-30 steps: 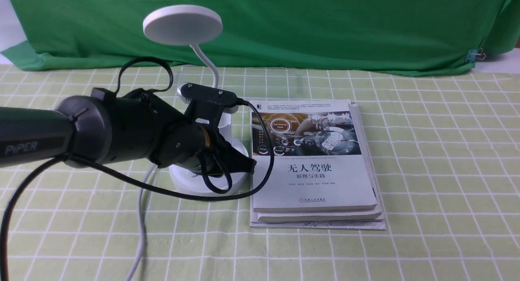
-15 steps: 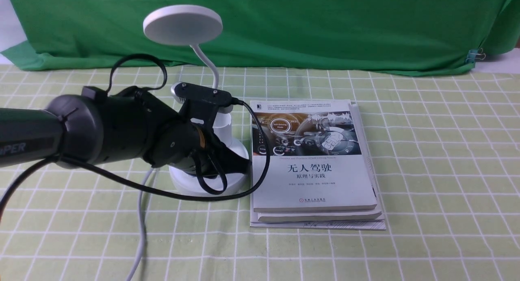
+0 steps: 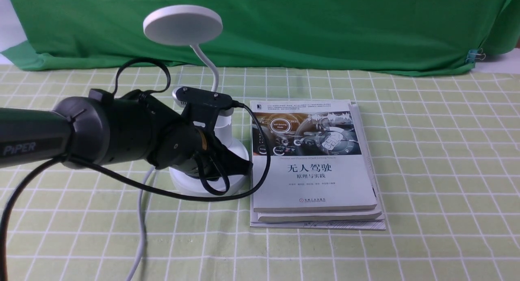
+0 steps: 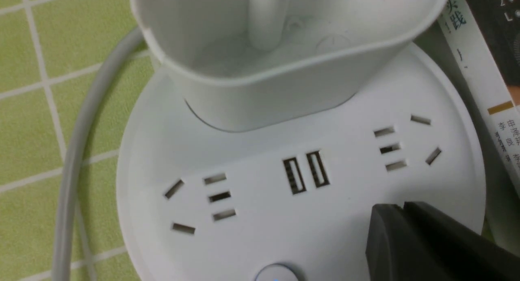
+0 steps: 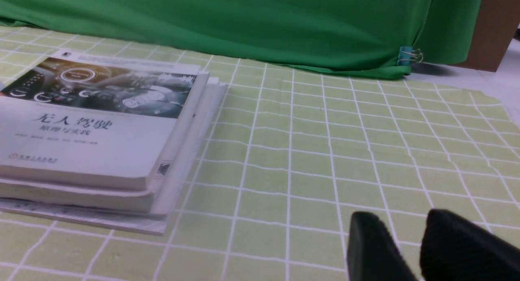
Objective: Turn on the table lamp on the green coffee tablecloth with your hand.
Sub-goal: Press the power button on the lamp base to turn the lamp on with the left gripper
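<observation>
- While left gripper (image 3: 247,165) hides table lamp (image 3: 183,25) base in front view, L wrist cam shows jaws clenched, empty, over it.
- Lamp on green coffee tablecloth (image 3: 426,191), beside books (image 3: 313,179).
- R wrist cam only: right gripper (image 5: 406,224), jaws slightly parted.

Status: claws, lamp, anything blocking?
Left claw shut, over table lamp base, near button. Right claw slightly open. Lamp looks unlit. Books beside base, not blocking.

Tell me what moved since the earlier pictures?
The left gripper pulled back to the left, then came forward again, ending almost where it started, over the base of the table lamp. It grabbed nothing. The lamp, books and green coffee tablecloth stayed put.
</observation>
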You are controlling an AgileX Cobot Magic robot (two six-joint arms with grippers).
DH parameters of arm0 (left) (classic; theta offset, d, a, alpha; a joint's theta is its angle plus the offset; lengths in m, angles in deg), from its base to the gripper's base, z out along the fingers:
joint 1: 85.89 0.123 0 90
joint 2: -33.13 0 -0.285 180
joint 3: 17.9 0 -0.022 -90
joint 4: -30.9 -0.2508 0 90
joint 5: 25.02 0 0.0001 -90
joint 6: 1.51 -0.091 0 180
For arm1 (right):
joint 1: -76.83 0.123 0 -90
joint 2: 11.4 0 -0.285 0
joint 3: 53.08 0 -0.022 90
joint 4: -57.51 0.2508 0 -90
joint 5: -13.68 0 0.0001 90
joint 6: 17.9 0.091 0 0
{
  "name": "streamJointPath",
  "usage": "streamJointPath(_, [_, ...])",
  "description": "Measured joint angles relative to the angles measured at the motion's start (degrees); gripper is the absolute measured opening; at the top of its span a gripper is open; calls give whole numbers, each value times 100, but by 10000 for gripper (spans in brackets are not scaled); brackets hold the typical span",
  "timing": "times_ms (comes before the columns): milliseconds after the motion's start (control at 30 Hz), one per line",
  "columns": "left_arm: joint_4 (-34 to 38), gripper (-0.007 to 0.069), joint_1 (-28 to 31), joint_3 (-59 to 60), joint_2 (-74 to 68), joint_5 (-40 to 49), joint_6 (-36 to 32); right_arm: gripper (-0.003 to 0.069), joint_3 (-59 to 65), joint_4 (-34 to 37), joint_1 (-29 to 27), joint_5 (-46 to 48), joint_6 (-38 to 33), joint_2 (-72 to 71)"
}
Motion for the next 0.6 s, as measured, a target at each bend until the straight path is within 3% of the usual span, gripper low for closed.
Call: streamJointPath(600, [40, 4, 15, 404, 261, -548, 5, 245, 0, 0, 0, 0, 0, 0])
